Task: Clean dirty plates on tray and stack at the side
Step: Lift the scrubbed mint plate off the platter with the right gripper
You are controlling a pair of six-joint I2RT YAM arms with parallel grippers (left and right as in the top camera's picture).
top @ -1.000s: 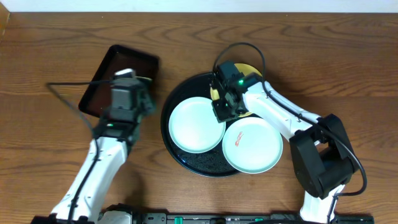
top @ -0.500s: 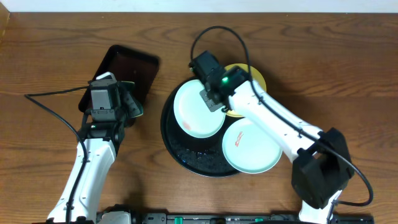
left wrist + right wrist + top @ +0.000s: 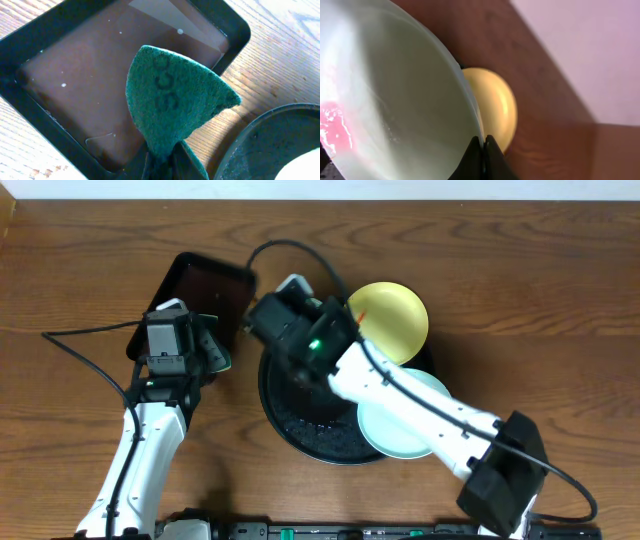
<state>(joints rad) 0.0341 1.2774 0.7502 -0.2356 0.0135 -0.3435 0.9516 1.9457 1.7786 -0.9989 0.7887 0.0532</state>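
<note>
My right gripper (image 3: 483, 142) is shut on the rim of a mint-white plate (image 3: 395, 100) and holds it tilted up on edge; the plate has a red smear (image 3: 335, 125). In the overhead view this gripper (image 3: 285, 310) is over the left rim of the round black tray (image 3: 300, 435), and the wrist hides most of the held plate. The pale yellow plate (image 3: 388, 320) lies at the tray's back right. The other mint-white plate (image 3: 405, 430) lies at its front right, partly under the arm. My left gripper (image 3: 205, 345) is shut on a green scouring pad (image 3: 175, 100).
A rectangular dark tray (image 3: 200, 285) with a wet brown floor (image 3: 75, 75) lies left of the round tray, under the pad. The round tray's rim (image 3: 265, 140) shows in the left wrist view. Cables loop over the table behind both arms.
My right gripper has lifted the mint-white plate off the round tray, tipped it on edge and carried it left. The left arm drew back left earlier and now holds still.
</note>
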